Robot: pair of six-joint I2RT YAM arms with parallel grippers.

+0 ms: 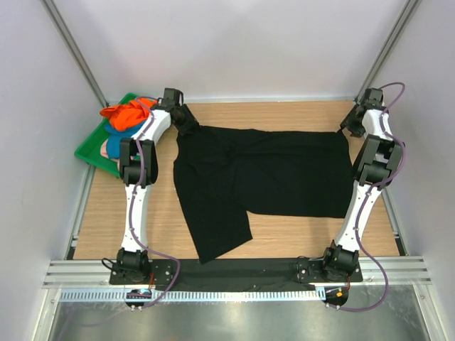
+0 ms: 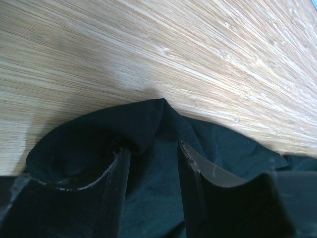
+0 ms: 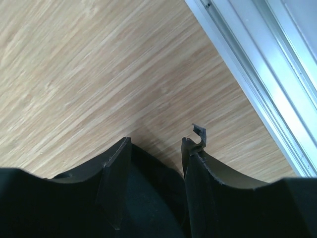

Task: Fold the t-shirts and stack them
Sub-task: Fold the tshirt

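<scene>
A large black t-shirt (image 1: 270,174) lies spread on the wooden table, one part hanging down toward the front left. My left gripper (image 1: 186,122) is at its far left corner. In the left wrist view the left gripper (image 2: 151,148) stands open, with bunched black cloth (image 2: 223,144) lying between and around the fingers. My right gripper (image 1: 350,128) is at the far right corner. It (image 3: 154,141) is open too, and the shirt's edge (image 3: 148,198) lies between its fingers. Orange (image 1: 128,114), blue (image 1: 114,136) and pink (image 1: 108,149) shirts are heaped at the far left.
The heap sits in a green tray (image 1: 89,150) at the table's far left edge, beside the left arm. An aluminium frame rail (image 3: 277,84) runs close past the right gripper. White walls enclose the table on three sides.
</scene>
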